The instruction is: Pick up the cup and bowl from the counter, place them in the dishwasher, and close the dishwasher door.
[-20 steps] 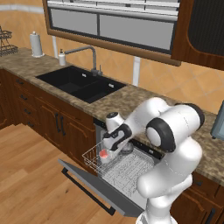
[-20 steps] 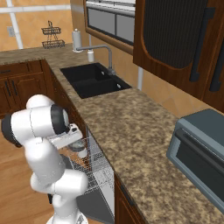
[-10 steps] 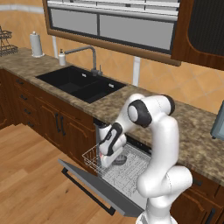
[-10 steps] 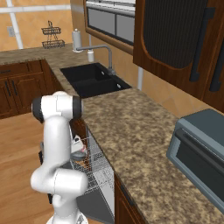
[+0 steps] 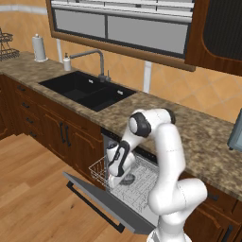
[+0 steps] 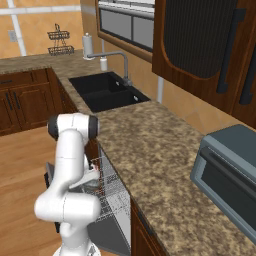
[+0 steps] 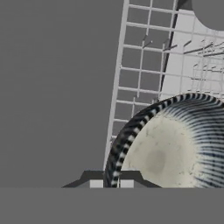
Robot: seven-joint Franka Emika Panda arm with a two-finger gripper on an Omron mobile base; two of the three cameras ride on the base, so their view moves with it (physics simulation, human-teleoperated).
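One grey bowl [image 7: 175,144], speckled pale inside

No writing, label, brand or number is showing legibly anywhere in these views.

The bowl [image 7: 175,144] held between the fingertips is looking like glazed ceramic — a pale, speckled, matt inside and a rim striped dark and light. Beneath and beyond the hand, the rack [image 7: 144,65] is showing as thin white wire. Off to the hand's side, the dishwasher door [image 7: 52,87] is reading as flat, smooth, matt grey. Above the hand, the counter [image 5: 198,132] is appearing as speckled brown granite — the cabinets [image 5: 52,127] as dark, lightly glossy wood.
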